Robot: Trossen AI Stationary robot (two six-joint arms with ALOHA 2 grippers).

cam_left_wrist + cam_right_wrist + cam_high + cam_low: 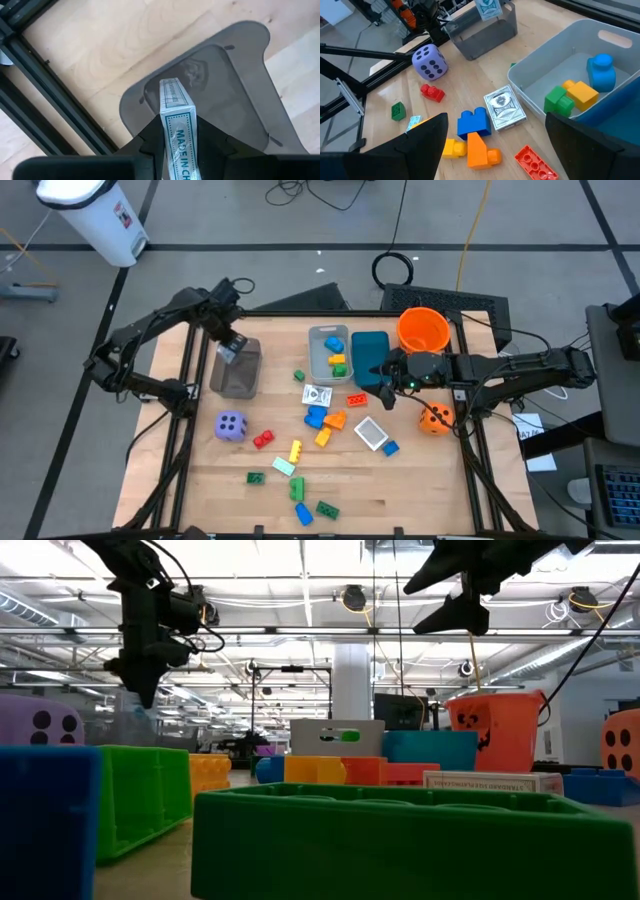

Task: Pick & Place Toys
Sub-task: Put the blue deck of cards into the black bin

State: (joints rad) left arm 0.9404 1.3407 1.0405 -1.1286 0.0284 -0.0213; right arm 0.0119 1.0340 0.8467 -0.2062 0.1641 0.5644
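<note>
My left gripper (232, 345) hangs over the dark grey bin (237, 375), pointing down, shut on a white printed packet (176, 107). My right gripper (387, 375) hovers open near the teal bin (368, 352) and holds nothing. On the table lie a purple die (230, 426), an orange die (435, 418), two more packets (317, 396) (370, 433) and several small bricks (322, 420). A light grey bin (322, 335) holds a few bricks (572, 95). My left gripper pinches the packet between its two fingers (150, 140), one on each broad face, with a narrow printed side (181, 145) toward the wrist camera. The fingers come from above, pointing down. The packet's lower end (172, 92) sticks out below them, clear above the bin's floor (225, 95).
An orange bucket (422, 330) stands at the far right, to the right of the teal bin. Black frame rails (185, 430) run along the table's left and right sides. Bare wood lies along the near edge, around a few green and blue bricks (300, 500).
</note>
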